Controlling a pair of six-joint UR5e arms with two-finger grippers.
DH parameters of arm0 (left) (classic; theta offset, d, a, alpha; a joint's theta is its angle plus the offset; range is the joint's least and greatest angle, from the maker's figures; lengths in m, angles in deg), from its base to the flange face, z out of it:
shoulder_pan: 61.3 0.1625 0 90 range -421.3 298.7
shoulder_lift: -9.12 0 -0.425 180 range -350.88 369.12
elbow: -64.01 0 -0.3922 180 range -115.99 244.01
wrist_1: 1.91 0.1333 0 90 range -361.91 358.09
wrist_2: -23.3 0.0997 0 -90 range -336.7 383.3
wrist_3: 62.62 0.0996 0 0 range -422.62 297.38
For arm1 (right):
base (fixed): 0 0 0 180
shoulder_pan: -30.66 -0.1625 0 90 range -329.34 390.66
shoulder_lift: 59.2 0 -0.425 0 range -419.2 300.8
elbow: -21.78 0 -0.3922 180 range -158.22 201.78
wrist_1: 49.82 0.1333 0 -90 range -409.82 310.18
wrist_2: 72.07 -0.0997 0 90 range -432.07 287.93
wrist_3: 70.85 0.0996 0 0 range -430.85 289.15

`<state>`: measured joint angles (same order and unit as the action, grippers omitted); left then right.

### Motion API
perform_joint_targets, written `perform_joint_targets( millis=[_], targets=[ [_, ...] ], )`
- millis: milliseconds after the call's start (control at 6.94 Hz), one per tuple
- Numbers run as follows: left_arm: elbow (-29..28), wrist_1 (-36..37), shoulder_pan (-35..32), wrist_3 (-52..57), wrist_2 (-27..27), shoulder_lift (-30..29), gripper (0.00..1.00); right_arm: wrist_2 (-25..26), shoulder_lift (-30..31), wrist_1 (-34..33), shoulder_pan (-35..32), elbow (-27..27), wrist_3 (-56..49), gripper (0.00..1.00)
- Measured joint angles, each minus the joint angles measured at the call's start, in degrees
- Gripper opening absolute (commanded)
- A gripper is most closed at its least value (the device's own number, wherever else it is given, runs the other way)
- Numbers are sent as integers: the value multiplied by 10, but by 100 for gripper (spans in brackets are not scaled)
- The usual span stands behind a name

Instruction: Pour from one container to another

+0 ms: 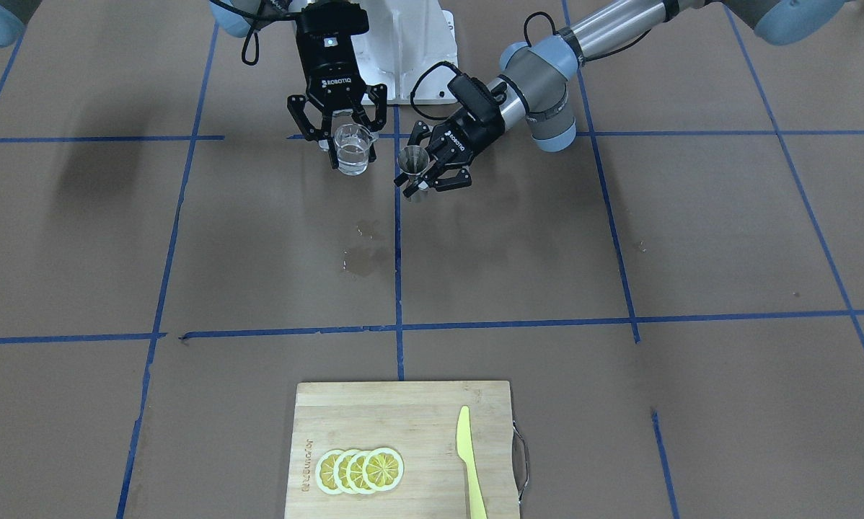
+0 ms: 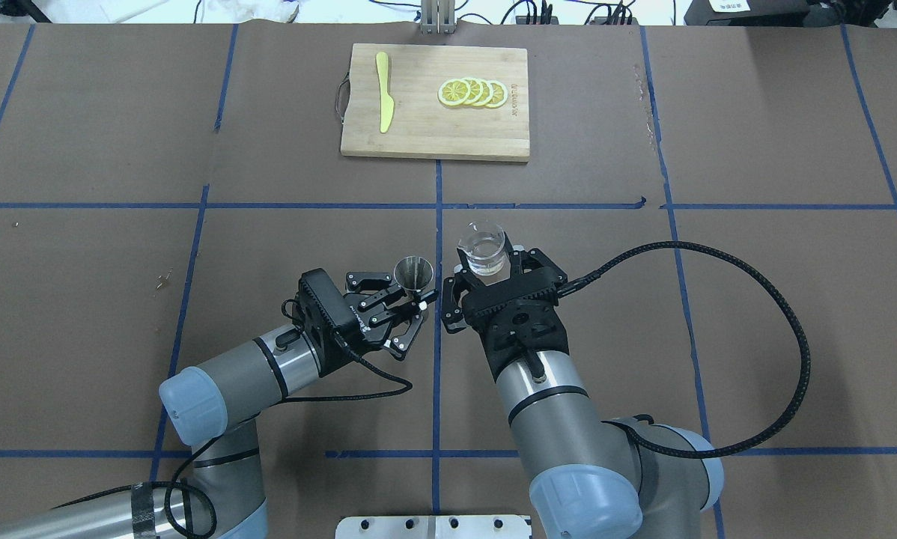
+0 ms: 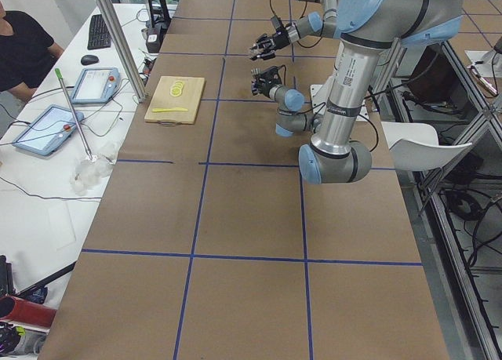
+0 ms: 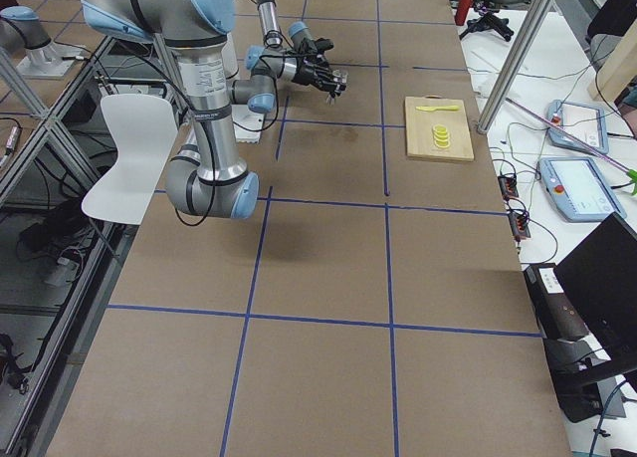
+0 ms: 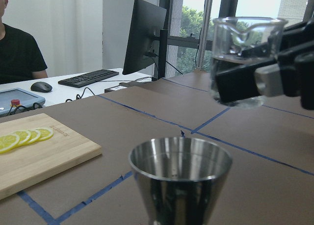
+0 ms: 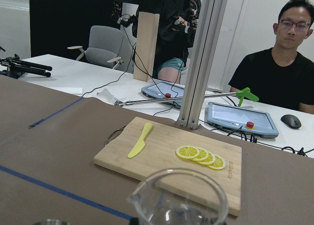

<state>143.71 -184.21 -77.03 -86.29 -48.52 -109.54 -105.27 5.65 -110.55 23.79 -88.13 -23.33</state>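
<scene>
Glass beaker (image 2: 483, 253) holding clear liquid, steel jigger (image 2: 413, 272) upright just beside

A bamboo cutting board (image 2: 433, 135) lies at the table edge nearest the white desk, with a wire handle (image 2: 338, 97) at one end. On it sit four overlapping lemon slices (image 2: 472, 92) and, well apart from them, a yellow plastic knife (image 2: 383, 102). Blue tape lines (image 1: 399, 288) cross the brown table cover, and a wet patch (image 1: 366, 261) lies just beside the middle line. On the desk are two tablets (image 6: 238, 118) with red buttons, a mouse (image 6: 290, 120), a keyboard (image 5: 88, 78) and a monitor (image 5: 142, 38). A person in a black shirt (image 6: 279, 73) sits there.
</scene>
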Motion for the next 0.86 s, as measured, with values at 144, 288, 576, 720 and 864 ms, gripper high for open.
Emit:
perform_joint_targets(
  millis=[144,288,576,720,864],
  targets=[
    [-8,-2,2,0,1,-2,0,0,-2,-7,3,-3,-3,0],
    [-14,-3,4,-1,2,-5,0,0,-3,-25,5,-11,-9,0],
    [-19,-3,9,-4,5,-10,0,0,-3,-58,8,-25,-19,0],
    [-21,-3,10,-5,9,-12,0,0,-4,-68,12,-27,-21,0],
    [-22,-4,12,-5,13,-14,0,0,-6,-79,16,-28,-22,0]
  ],
)
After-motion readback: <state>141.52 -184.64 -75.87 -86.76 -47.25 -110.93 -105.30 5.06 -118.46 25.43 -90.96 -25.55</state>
